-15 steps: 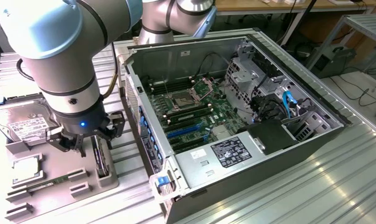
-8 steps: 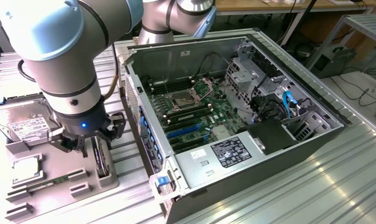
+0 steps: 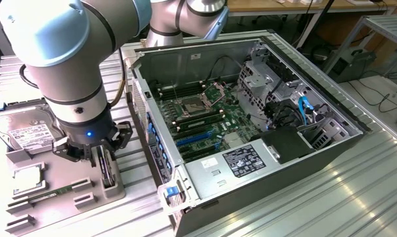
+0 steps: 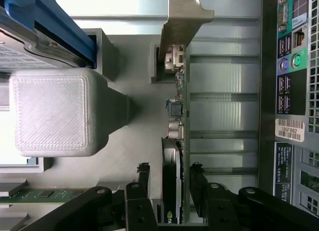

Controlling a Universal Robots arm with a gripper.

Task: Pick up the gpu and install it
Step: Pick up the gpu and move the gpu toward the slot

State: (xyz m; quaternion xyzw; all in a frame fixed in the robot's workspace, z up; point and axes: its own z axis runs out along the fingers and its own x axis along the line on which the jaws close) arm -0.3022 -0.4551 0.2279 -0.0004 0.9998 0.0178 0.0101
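The gpu (image 3: 108, 172) stands on edge in a slot of the grey fixture tray (image 3: 70, 200) at the exterior view's left, beside the open computer case (image 3: 251, 123). In the wrist view the gpu (image 4: 175, 141) is seen edge-on, with its silvery bracket (image 4: 185, 16) at the far end. My gripper (image 3: 96, 157) has come down over it. The gripper (image 4: 170, 170) is open, with one black finger (image 4: 144, 173) on each side of the card and small gaps between them and the card.
On the tray lie a silver hard drive (image 3: 24, 131), a processor (image 3: 27, 180) and a green memory stick (image 3: 50, 194). Blue expansion slots (image 3: 195, 138) sit on the motherboard inside the case. A grey tray block (image 4: 55, 111) and the case's rear ports (image 4: 291, 66) flank the card.
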